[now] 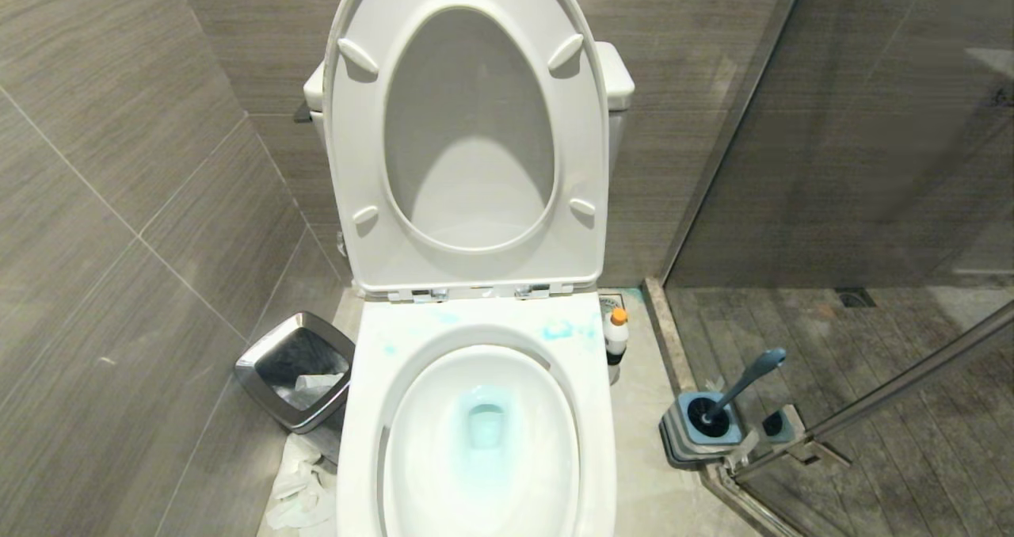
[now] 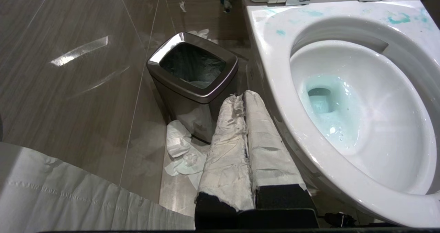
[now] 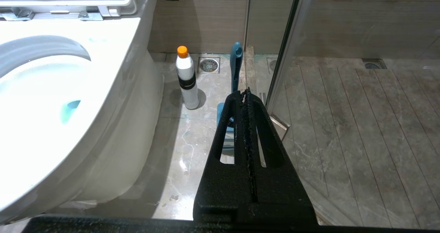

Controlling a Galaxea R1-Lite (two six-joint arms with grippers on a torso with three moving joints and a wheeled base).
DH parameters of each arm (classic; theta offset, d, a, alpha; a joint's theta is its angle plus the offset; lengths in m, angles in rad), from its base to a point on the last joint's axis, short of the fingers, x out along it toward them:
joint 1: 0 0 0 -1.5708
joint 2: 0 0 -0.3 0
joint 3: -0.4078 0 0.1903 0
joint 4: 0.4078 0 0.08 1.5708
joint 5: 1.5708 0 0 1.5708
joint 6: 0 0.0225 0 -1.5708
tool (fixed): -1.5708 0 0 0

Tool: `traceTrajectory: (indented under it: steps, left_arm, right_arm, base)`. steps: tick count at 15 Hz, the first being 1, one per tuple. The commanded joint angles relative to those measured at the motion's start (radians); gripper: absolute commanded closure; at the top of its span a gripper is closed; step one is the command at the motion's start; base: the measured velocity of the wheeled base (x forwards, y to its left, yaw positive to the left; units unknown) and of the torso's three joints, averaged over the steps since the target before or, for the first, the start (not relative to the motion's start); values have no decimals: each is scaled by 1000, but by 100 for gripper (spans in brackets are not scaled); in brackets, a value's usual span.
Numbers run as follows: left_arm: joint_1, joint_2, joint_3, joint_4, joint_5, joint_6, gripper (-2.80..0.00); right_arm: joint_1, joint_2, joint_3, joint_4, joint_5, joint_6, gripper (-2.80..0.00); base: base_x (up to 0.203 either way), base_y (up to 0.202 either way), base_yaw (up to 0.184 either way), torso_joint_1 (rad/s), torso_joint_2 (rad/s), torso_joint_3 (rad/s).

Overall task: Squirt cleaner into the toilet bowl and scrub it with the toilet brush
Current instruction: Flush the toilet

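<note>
The white toilet bowl stands before me with seat and lid up, pale blue water in it and blue smears on its rim. The cleaner, a white bottle with an orange cap, stands on the floor beside the bowl's right side. The toilet brush leans in its square blue-and-grey base further right, its handle rising behind my right gripper. My right gripper is shut and empty, hanging short of the brush. Between bin and bowl, my left gripper is shut with nothing in its white-wrapped fingers.
A square steel bin sits left of the bowl, with crumpled paper on the floor in front of it. A glass shower screen with a metal frame closes off the right side. Tiled walls stand close on the left and behind.
</note>
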Motion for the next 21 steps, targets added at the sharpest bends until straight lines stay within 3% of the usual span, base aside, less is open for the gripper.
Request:
traceTrajectory:
  steps: [1, 21]
  left_arm:
    - [0, 1, 2, 0, 0, 0, 0]
    - [0, 1, 2, 0, -2, 5, 0]
  right_arm:
    - [0, 2, 20, -1, 0, 0, 0]
    - [0, 3, 20, -1, 0, 0, 0]
  base:
    - [0, 0, 0, 0, 0, 0]
    - [0, 0, 0, 0, 0, 0]
